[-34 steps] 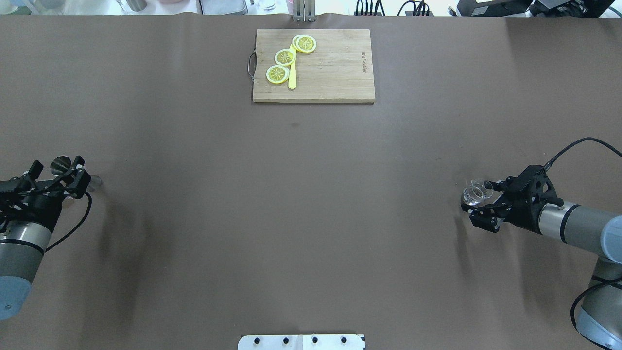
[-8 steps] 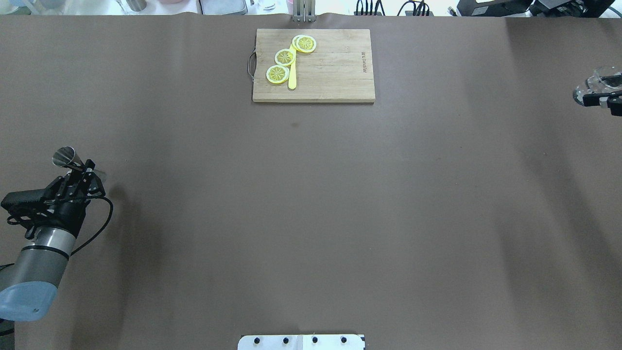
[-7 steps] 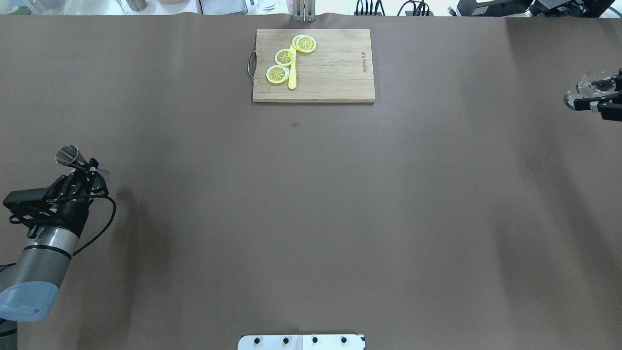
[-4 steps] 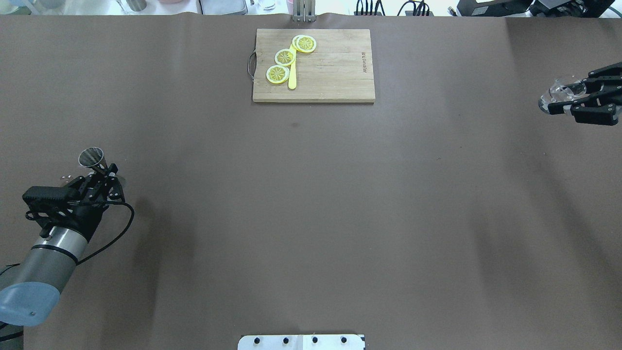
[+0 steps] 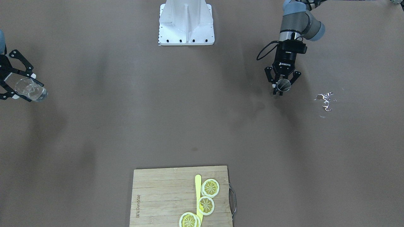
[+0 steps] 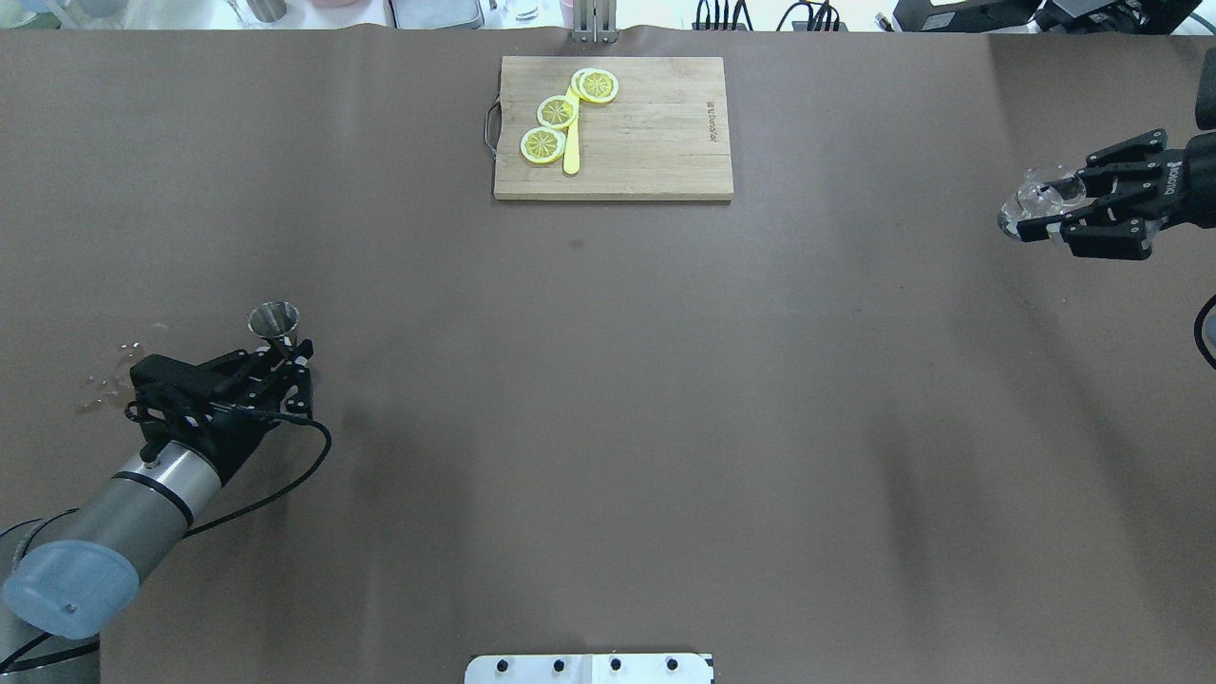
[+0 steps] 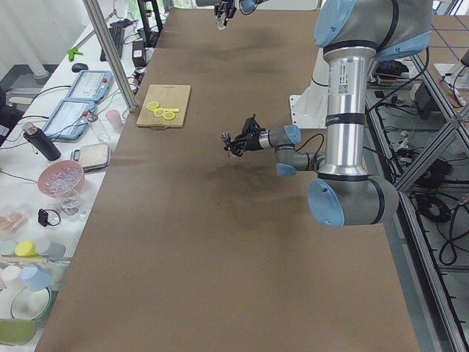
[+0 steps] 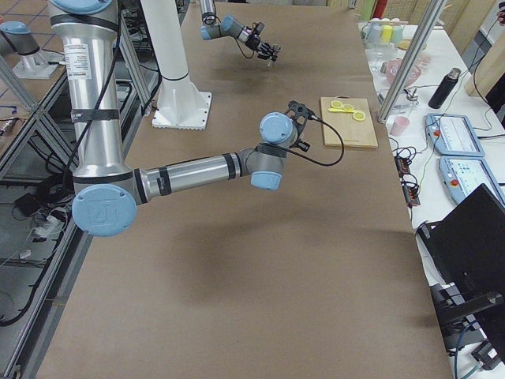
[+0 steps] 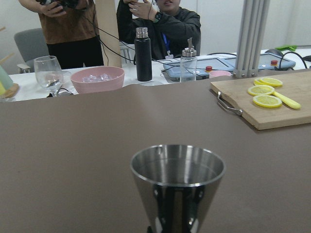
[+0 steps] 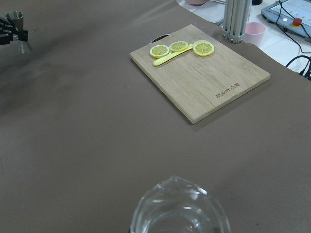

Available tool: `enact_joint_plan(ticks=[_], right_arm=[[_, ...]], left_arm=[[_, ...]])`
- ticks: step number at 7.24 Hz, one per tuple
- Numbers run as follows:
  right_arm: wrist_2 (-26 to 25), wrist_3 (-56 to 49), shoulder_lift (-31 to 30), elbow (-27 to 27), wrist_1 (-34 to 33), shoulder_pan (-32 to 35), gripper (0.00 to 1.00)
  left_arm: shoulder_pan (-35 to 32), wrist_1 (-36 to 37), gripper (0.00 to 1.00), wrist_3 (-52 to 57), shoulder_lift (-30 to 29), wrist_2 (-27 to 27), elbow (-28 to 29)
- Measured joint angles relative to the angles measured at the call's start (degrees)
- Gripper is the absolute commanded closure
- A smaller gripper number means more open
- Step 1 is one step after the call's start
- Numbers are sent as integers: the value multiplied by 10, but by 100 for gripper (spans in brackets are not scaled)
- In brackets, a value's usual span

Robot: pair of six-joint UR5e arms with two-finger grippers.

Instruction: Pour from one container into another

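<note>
We are logging the left gripper (image 5: 282, 86) as clenched on the steel jigger (image 6: 274, 319), its fingers pinching the narrow lower part while the wide mouth is facing up; the left wrist view is showing the cup upright. In the left side view the jigger is hanging above its own shadow, so we are reading it as clear of the table (image 6: 608, 408), over the robot's left half. Just outboard of that arm, a small wet patch (image 5: 325, 101) is glinting on the brown cover. The right gripper (image 6: 1045, 204) is grasping a clear glass beaker (image 5: 30, 90) with a pouring lip, one finger on either side, out near the table's right edge and well apart from the jigger. We are not able to tell what either vessel contains. At the far edge, midway between the arms, a wooden cutting board (image 6: 646, 133) is lying flat, carrying three lemon slices (image 6: 543, 144) beside a yellow knife (image 6: 571, 152).
</note>
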Motion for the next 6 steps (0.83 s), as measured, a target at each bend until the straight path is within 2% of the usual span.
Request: enact_joint_plan(ticks=[3, 6], right_arm=[[19, 0, 1, 17, 0, -10, 100], [14, -8, 10, 28, -6, -50, 100]], left_arm=[[-6, -26, 100, 164, -107, -142, 19], [-44, -23, 100, 320, -238, -280, 91]])
